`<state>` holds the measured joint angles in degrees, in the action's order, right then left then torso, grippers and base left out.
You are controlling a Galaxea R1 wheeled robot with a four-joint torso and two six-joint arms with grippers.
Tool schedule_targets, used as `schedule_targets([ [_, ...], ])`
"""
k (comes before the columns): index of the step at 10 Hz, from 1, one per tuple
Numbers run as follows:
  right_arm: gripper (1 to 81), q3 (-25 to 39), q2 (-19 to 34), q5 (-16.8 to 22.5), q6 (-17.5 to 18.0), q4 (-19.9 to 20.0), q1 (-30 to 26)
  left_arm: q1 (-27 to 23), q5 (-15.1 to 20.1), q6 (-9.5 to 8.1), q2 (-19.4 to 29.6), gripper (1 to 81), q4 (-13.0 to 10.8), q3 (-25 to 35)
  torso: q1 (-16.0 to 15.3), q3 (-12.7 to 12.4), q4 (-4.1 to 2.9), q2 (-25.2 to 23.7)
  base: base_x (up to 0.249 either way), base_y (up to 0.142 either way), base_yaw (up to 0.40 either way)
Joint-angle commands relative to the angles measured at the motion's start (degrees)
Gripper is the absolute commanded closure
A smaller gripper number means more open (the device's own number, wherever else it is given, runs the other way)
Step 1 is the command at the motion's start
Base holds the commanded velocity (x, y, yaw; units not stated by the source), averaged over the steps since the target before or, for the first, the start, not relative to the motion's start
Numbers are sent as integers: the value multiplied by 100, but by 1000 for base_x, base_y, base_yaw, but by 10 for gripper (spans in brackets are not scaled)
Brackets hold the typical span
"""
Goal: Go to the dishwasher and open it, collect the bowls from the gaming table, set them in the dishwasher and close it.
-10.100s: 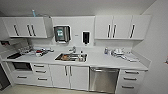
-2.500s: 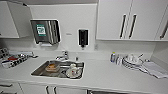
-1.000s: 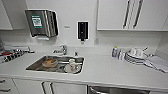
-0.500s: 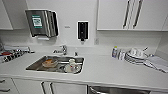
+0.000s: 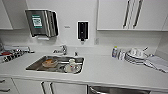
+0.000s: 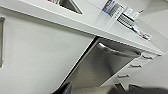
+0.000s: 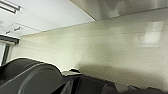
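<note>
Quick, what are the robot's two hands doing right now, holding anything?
Left tool: cannot be told; its camera faces the dishwasher.
Right tool: cannot be told.

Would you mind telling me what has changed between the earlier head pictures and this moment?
The robot has driven up to the counter: ten seconds ago the whole kitchen wall showed, now the sink and stacked plates show close. Over the last second the view barely shifted. Nothing on the counter moved. The dishwasher is shut, its handle untouched.

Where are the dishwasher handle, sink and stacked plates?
Brushed stainless-steel dishwasher (image 6: pixel 100 65): left wrist view, front panel below the bar handle.
Steel sink (image 5: pixel 33 65): head view, left basin wall.
Stack of white plates (image 5: pixel 132 59): head view, rim.
</note>
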<state>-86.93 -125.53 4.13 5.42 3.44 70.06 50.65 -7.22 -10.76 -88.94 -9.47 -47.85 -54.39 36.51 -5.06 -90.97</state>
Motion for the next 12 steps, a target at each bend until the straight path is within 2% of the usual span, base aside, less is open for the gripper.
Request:
schedule_targets([
  [1, 10, 746, 725, 829, 134, 744, -1023, -472, 106, -5, 245, 10, -99, 144, 0, 0, 0, 0, 0, 0, 0],
  [2, 10, 1053, 945, 1140, 143, 919, -1347, -472, 106, -13, 236, 10, -82, 135, 0, 0, 0, 0, 0, 0, 0],
  [4, 10, 1311, 1289, 1360, 143, 1657, -1893, -472, 115, -22, 192, 10, -11, 82, 0, 2, 0, 0, 0, 0, 0],
  [5, 10, 1329, 1422, 1652, 178, 2108, -2157, -472, 106, -31, 183, 10, -20, 65, 0, 2, 0, 0, 0, 0, 0],
  [6, 10, 1390, 1605, 1687, 213, 2448, -2376, -472, 106, -22, 192, 10, -37, 91, 0, 2, 0, 0, 0, 0, 0],
  [7, 10, 1382, 1773, 1714, 404, 2756, -2596, -472, 106, -23, 192, 10, -55, 100, -2, 5, 0, 0, 0, 0, 0],
  [8, 10, 1382, 1887, 1783, 650, 2863, -2780, -472, 98, -22, 192, 10, -64, 100, -2, 5, 0, 0, 0, 0, 0],
  [12, 10, 1487, 2108, 1951, 2287, 2882, -3546, -472, 98, -22, 236, 10, -28, 82, -2, 6, 0, 0, 0, 0, 0],
])
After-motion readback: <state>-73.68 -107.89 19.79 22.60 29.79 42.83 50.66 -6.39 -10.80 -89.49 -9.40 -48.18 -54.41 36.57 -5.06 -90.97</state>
